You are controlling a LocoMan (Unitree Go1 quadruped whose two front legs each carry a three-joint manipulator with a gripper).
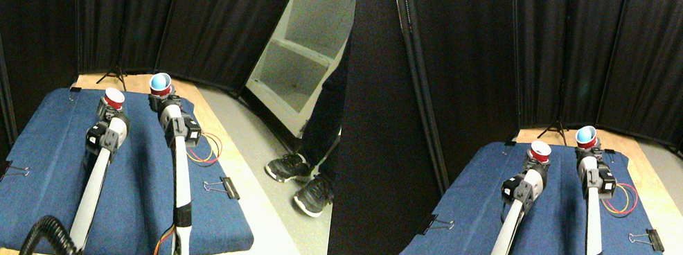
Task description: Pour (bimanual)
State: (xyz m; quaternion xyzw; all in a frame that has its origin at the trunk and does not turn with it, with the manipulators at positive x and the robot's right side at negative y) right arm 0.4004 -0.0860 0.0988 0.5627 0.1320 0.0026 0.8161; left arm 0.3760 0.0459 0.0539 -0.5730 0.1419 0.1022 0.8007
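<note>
We see bare blue cloth (52, 157) left of both arms and along near edge. Binder clips (222, 187) at cloth edges, coiled wires (204, 150) right; black curtain (118, 4) closes off far side.

Matt blue cloth (52, 157) covers the pale wooden surface (227, 135); the red cup (114, 99) and blue cup (161, 84) look like smooth plastic.
</note>
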